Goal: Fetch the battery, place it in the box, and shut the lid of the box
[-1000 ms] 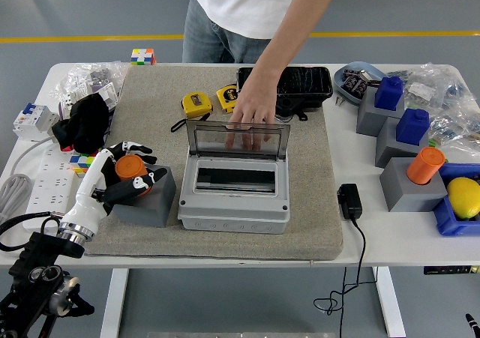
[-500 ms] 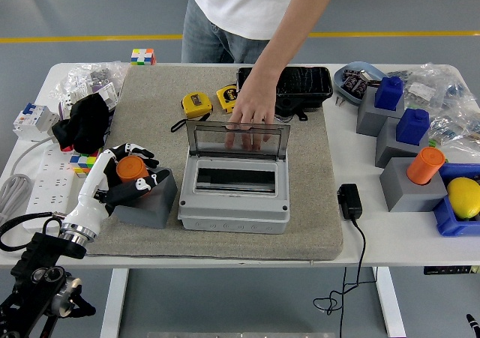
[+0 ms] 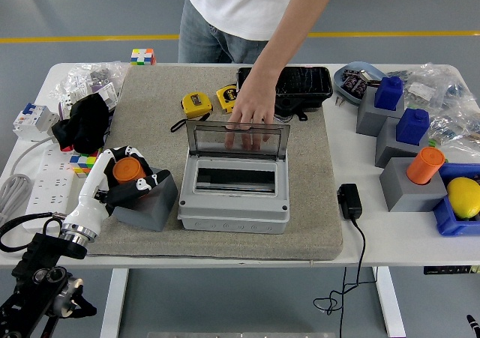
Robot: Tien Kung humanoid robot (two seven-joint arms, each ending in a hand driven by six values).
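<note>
A: Robot's left hand, near the worktop's left front corner — what's it doing?
B: Fingers curled round the orange battery, which sits upright in a gray holder block on the tan mat.
A: And the box?
B: Gray junction box just right of the block, mid-mat toward the front edge. Its clear lid stands open, hinged at the far side.
A: Whose hand behind it?
B: A person's hand, reaching in from the far edge, fingertips at the lid's top.
A: Other stuff?
B: Two yellow tape measures and a black case toward the far edge; another orange battery on a gray block by the right edge, w/ a lemon in a blue bin beside it.
</note>
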